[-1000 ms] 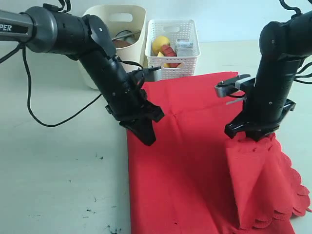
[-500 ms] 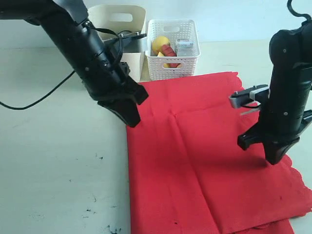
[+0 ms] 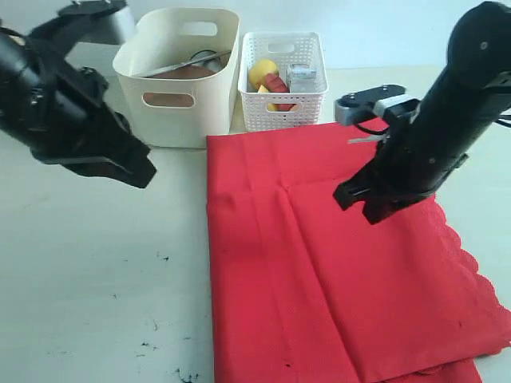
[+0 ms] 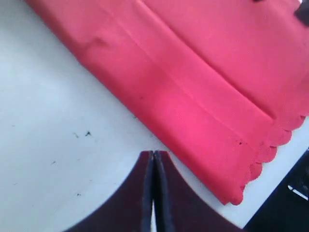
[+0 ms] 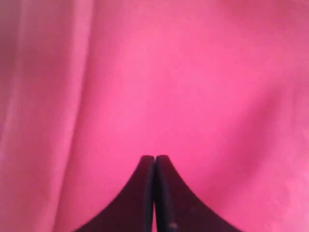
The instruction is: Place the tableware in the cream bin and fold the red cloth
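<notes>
The red cloth lies flat on the table, folded over, with its scalloped edge at the right. Both wrist views show the cloth as well. Behind its far left corner stands the cream bin, with tableware inside: a brown plate and metal pieces show over the rim. My left gripper is shut and empty, hanging over bare table left of the cloth. My right gripper is shut and empty, just above the cloth's right half.
A white lattice basket with a lemon, a sausage and a carton stands right of the bin. Dark specks mark the table at the front left. The cloth's scalloped edge reaches near the table's right edge.
The right gripper has let the cloth's corner drop flat and swung left and up. The left arm has pulled back left, off the cloth, uncovering the bin.
</notes>
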